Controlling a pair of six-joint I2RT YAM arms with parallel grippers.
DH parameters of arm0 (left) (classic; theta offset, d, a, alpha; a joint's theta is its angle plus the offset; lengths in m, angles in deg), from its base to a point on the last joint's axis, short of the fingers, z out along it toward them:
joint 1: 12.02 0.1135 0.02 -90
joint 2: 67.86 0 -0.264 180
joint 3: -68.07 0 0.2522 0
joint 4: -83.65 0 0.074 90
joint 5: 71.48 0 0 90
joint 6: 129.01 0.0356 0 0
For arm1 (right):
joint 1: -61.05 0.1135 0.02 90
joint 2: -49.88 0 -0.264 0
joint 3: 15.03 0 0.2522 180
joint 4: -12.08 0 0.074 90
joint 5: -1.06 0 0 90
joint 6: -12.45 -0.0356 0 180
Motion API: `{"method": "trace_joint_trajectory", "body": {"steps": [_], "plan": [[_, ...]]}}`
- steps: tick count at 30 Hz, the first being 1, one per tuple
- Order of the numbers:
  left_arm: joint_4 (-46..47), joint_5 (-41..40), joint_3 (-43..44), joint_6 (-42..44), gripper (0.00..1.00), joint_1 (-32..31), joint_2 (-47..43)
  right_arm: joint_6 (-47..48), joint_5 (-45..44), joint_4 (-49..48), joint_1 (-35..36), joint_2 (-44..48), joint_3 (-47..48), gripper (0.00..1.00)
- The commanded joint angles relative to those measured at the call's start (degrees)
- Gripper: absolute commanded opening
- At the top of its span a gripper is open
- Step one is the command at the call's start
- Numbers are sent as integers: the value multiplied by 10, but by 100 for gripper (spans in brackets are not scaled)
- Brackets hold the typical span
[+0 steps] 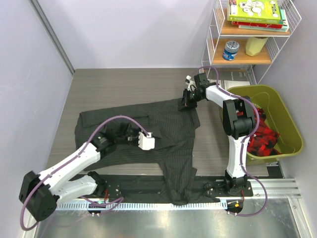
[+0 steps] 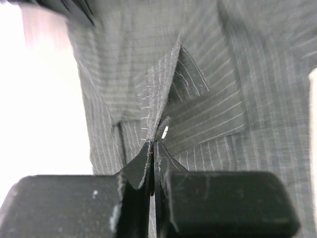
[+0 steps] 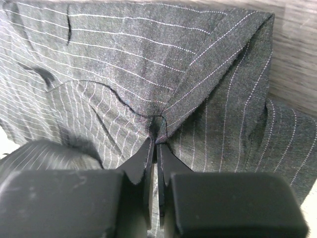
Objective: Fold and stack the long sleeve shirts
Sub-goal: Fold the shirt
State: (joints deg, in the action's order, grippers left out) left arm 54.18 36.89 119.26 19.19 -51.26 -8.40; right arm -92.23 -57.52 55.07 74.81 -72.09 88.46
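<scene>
We see a grey wood-grain table (image 1: 124,89). At the right sits an olive-green bin (image 1: 290,124) holding bunched red cloth (image 1: 260,139). Behind it stands a white wire shelf (image 1: 245,58). Books (image 1: 255,12) are stacked on its upper board, and below them a blue-lidded jar (image 1: 231,50) stands beside what may be a yellow cup (image 1: 256,45).

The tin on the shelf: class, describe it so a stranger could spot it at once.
Find the wire shelf at the far right. On its lower board the tin stands left of a yellow cup. It alone is blue-topped.
</scene>
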Motion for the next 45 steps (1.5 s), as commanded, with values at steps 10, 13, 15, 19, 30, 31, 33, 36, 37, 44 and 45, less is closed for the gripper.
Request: {"method": "trace_joint_trajectory", "body": {"steps": [10, 13, 15, 19, 30, 31, 33, 36, 37, 44, 45], "plan": [[-278, 156, 271, -148, 0, 2, -85, 48, -30, 43, 0, 40, -9, 9], [-289, 167, 303, -164, 0, 2, -93, 58, -42, 43, 0, 35, -4, 9], [-283, 166, 328, -196, 0, 2, -95, 64, -45, 45, 0, 32, -5, 9], [-294, 183, 374, -230, 0, 2, -95, 69, -48, 50, 0, 31, -11, 10], [-341, 251, 416, -248, 0, 2, -93, 76, -53, 78, 0, 40, -8, 24], [-343, 251, 409, -249, 0, 2, -94, 82, -52, 81, 0, 44, -8, 28], [-351, 256, 404, -246, 0, 2, -97, 90, -55, 107, 0, 54, 1, 36], [-361, 263, 402, -247, 0, 2, -100, 111, -65, 142, -1, 74, 18, 43], [-364, 270, 403, -248, 0, 2, -98, 119, -65, 156, -1, 77, 25, 46], [-376, 321, 403, -272, 0, 1, -88, 164, -28, 173, 2, 110, 74, 45], [-367, 323, 403, -280, 0, 1, -87, 163, -20, 168, 5, 98, 79, 44]]}}
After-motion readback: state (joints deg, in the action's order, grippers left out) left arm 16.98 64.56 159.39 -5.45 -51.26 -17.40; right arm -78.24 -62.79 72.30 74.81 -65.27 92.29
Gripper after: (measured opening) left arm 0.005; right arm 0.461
